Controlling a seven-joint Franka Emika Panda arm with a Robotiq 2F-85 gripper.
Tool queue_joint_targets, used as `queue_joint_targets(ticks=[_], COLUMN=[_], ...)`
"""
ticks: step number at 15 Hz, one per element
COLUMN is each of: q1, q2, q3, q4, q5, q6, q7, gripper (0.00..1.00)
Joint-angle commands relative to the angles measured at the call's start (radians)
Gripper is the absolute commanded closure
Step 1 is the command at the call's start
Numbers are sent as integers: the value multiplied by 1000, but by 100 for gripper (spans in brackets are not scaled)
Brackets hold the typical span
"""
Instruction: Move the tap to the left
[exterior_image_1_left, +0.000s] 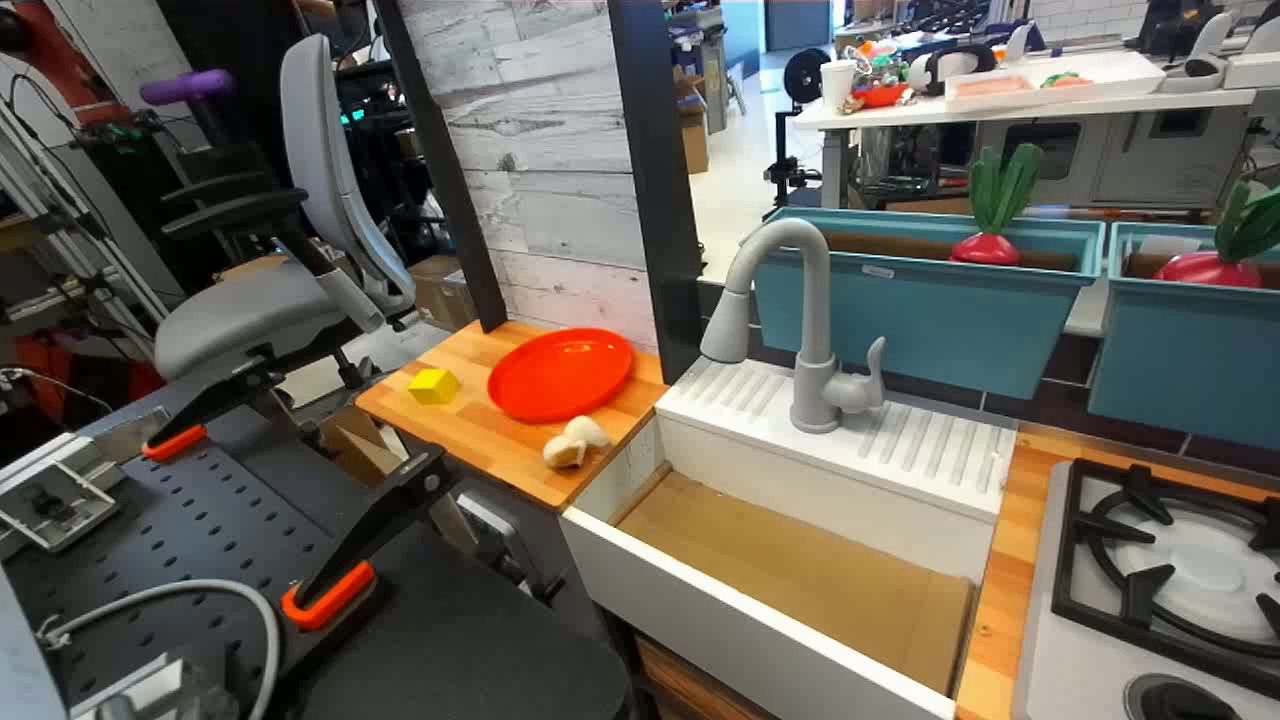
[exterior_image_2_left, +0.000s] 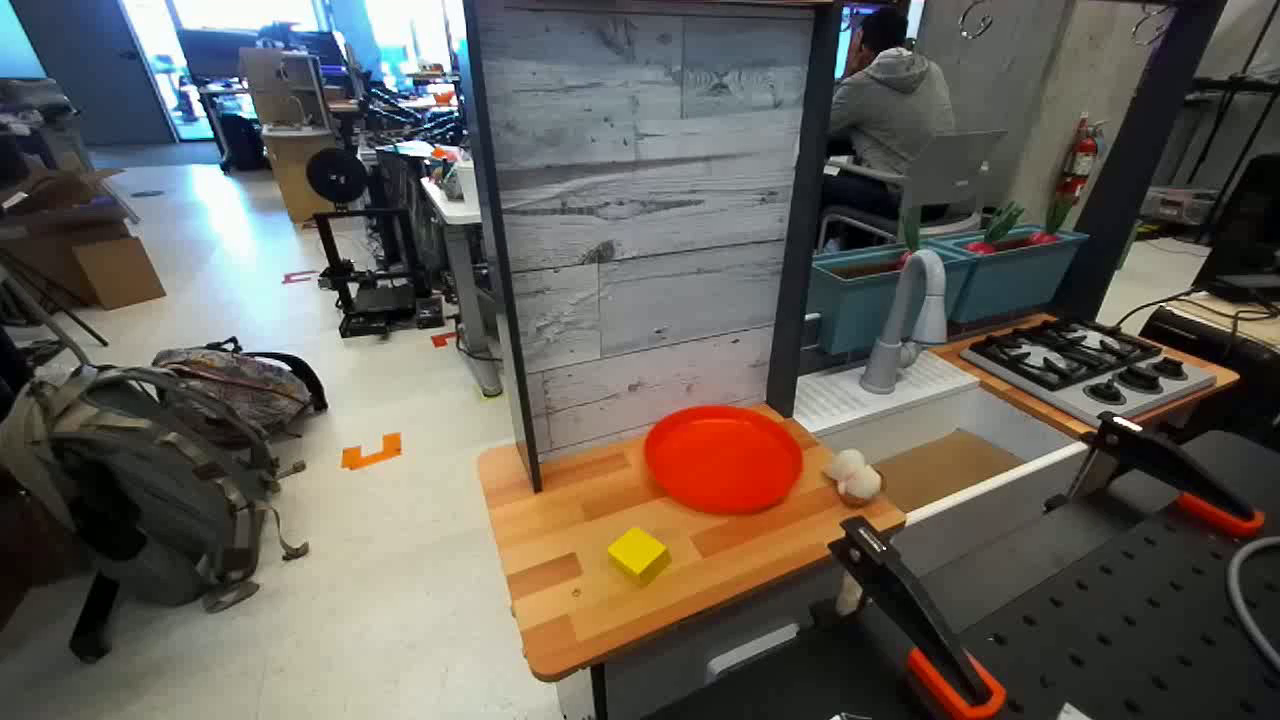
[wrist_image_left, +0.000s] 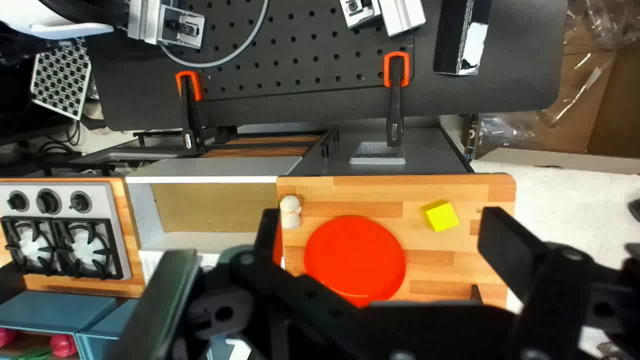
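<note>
The tap (exterior_image_1_left: 815, 310) is a tall matte-grey gooseneck faucet standing upright on the white ridged ledge behind the sink. Its spout (exterior_image_1_left: 732, 325) hangs to the left of the stem in this exterior view. In an exterior view from another side, the tap (exterior_image_2_left: 888, 345) has its spout (exterior_image_2_left: 932, 318) to the right of the stem. The small lever handle (exterior_image_1_left: 862, 388) sits at the base. My gripper (wrist_image_left: 382, 232) shows only in the wrist view, high above the counter, open with nothing between its fingers. The tap is mostly or wholly hidden behind the gripper in the wrist view.
The white sink (exterior_image_1_left: 760, 655) has cardboard in its bottom. The wooden counter (exterior_image_2_left: 560, 640) bears a red plate (exterior_image_2_left: 725, 460), a yellow block (exterior_image_2_left: 638, 556) and a mushroom-like object (exterior_image_2_left: 855, 477). Blue planters (exterior_image_1_left: 910, 310) stand behind the tap. The stove (exterior_image_1_left: 1040, 600) is beside the sink.
</note>
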Motion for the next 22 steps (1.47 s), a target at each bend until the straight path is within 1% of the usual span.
queue_joint_targets(ticks=[1, 5, 7, 9, 12, 14, 18, 22], q1=[25, 25, 13, -1, -34, -64, -144, -236], q2=[5, 5, -6, 1, 13, 28, 89, 220], q3=[-23, -23, -33, -55, -91, -125, -225, -327], q4=[1, 1, -23, -23, -30, -28, -20, 24], q5=[-13, -13, -25, -26, -36, -48, -45, -34], q6=[-2, -2, 53, 85, 162, 213, 348, 502], q7=[11, 11, 19, 22, 27, 20, 3, 4], gripper=[0, 0, 0, 0, 0, 0, 0, 0])
